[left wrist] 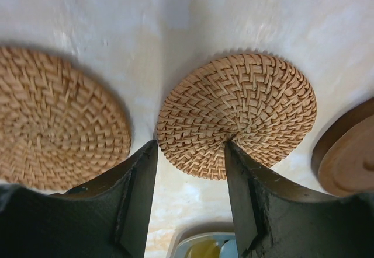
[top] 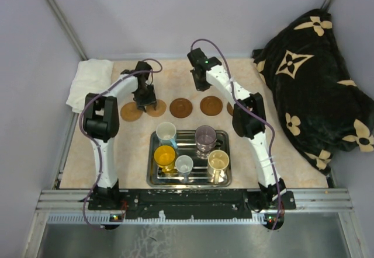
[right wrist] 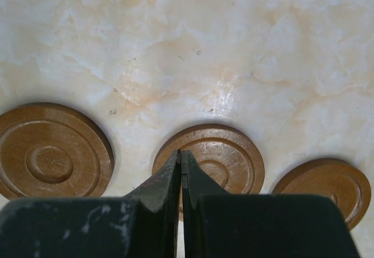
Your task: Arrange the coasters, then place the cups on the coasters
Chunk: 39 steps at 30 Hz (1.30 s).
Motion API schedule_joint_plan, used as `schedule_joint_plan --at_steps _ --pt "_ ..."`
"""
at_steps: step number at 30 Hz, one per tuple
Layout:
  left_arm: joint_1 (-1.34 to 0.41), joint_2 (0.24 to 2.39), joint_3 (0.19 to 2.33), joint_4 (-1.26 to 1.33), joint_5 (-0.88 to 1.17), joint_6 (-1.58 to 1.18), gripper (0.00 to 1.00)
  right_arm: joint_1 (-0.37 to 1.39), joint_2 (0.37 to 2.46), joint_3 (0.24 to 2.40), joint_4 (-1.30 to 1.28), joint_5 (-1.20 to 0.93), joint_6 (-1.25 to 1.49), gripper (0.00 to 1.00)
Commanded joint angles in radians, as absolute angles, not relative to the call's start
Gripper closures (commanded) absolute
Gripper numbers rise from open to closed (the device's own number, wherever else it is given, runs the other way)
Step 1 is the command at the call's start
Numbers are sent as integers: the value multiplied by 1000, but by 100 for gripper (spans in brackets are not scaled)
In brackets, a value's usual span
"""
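Observation:
Five coasters lie in a row behind the tray. The two on the left are woven, and in the left wrist view they show as one woven disc and another. The others are smooth brown discs, the last one partly hidden by the right arm. My left gripper hovers open over the near edge of the second woven coaster, holding nothing. My right gripper is shut and empty, its tips over a smooth coaster. The cups stand in the tray: light blue, purplish-grey, yellow, small grey-white, cream.
The steel tray sits at the near middle between the two arm bases. A folded white cloth lies at the back left corner. A black patterned blanket is piled along the right side.

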State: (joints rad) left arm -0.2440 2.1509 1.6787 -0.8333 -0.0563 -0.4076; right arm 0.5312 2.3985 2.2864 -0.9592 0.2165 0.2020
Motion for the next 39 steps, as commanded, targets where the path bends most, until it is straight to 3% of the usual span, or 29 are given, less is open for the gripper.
schedule_joint_plan --at_steps 1,5,6,16,18,20,24,25,32,39 --pt "-219 2252 1725 -757 -78 -425 43 528 2345 2360 -987 254 191 97" --pt "-206 2246 1714 -760 -79 -420 43 528 2318 2315 -962 269 185 87" --pt "-204 2242 1707 -763 -81 -420 43 528 2307 2300 -952 272 183 99" --pt "-202 2182 1633 -758 -76 -408 43 506 2314 2330 -932 212 185 100" --pt "-203 2177 1622 -765 -72 -402 44 497 2311 2329 -924 201 192 77" --pt "-205 2169 1600 -770 -71 -396 43 491 2298 2324 -911 211 193 69" --pt "-206 2142 1564 -769 -80 -393 43 486 2281 2323 -911 272 206 97" --pt "-206 2135 1557 -769 -79 -394 43 487 2280 2321 -914 283 209 100" --pt "-215 2105 1511 -762 -65 -413 43 488 2246 2284 -902 440 271 100" --pt "-224 2099 1514 -765 -56 -417 43 488 2090 2079 -664 492 262 100"
